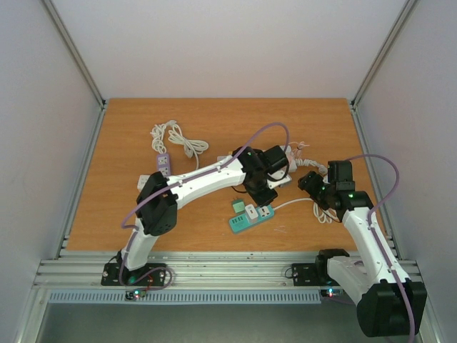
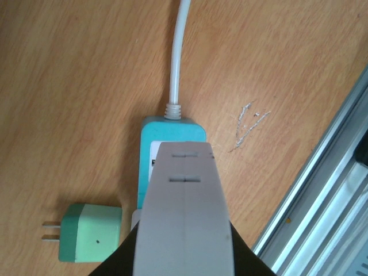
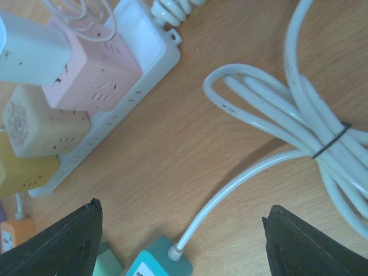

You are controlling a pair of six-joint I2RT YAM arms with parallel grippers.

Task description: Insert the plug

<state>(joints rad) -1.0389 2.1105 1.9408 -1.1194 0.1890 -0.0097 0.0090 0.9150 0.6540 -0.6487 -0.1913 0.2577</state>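
Note:
A teal power strip [image 1: 248, 219] lies near the table's front, its white cable [image 2: 177, 52] leading away from its end [image 2: 172, 127]. My left gripper [image 1: 261, 196] is right over it, shut on a white-grey plug block [image 2: 185, 213] with two slots on its face; the block hides most of the strip. A green plug [image 2: 91, 233] lies on the wood beside the strip, its two prongs pointing to the back. My right gripper [image 1: 312, 181] hovers open and empty to the right; its view shows the strip's cable end [image 3: 163, 263] between its spread fingers [image 3: 63, 241].
A white power strip [image 3: 144, 54] with pink, beige and yellow adapters lies behind the teal one. A bundled white cable [image 3: 322, 132] lies at the right. A lavender strip [image 1: 163, 163] with coiled cord sits at the back left. The aluminium rail [image 2: 330, 195] runs along the front.

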